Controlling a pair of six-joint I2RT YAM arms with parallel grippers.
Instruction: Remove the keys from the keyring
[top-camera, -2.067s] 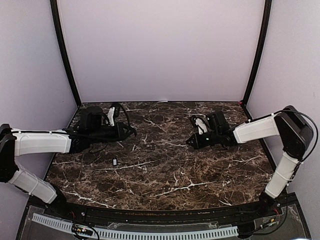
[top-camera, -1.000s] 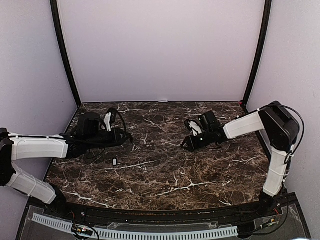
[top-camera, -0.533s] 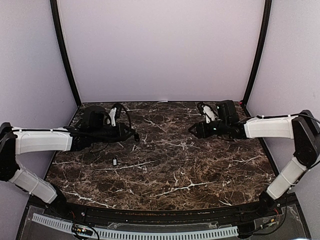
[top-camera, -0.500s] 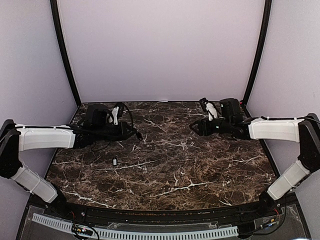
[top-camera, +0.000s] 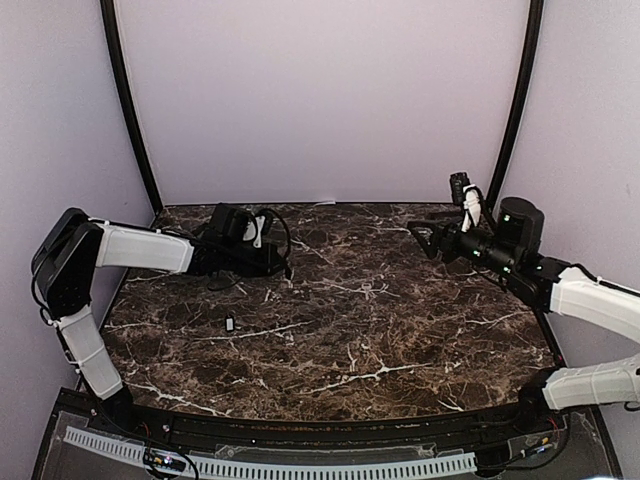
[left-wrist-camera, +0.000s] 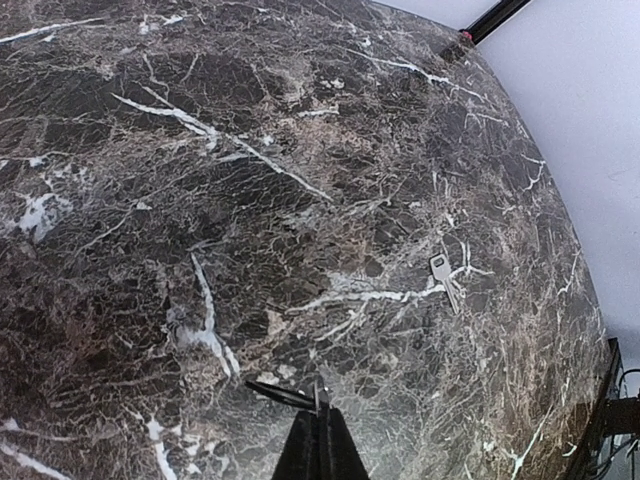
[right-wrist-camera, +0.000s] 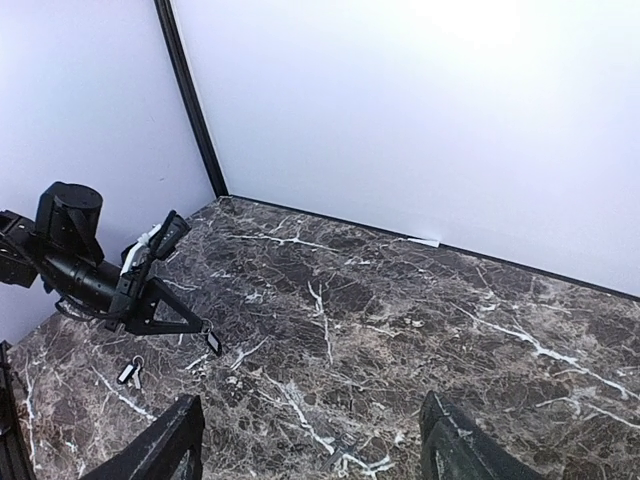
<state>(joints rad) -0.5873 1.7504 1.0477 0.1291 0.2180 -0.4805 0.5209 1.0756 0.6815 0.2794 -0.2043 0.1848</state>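
Observation:
My left gripper (left-wrist-camera: 322, 418) is shut on the keyring (left-wrist-camera: 318, 392), a thin wire loop at its tip, held a little above the marble. A dark key (left-wrist-camera: 278, 393) still hangs from the ring, and the right wrist view shows it dangling (right-wrist-camera: 213, 343) under the left gripper (right-wrist-camera: 196, 325). One silver key (left-wrist-camera: 443, 280) lies loose on the marble out in front. A dark-headed key (top-camera: 229, 323) lies loose near the table's left side. My right gripper (right-wrist-camera: 310, 452) is open and holds nothing, raised at the far right (top-camera: 420, 235), well apart from the ring.
The dark marble table (top-camera: 340, 340) has white walls behind and at both sides, with black corner posts (top-camera: 128, 100). A small white tag (right-wrist-camera: 424, 241) lies at the foot of the back wall. A perforated rail (top-camera: 270, 465) runs along the near edge.
My right gripper has pulled away to the far right, risen and opened wider. My left gripper has shifted a little right with the ring still pinched.

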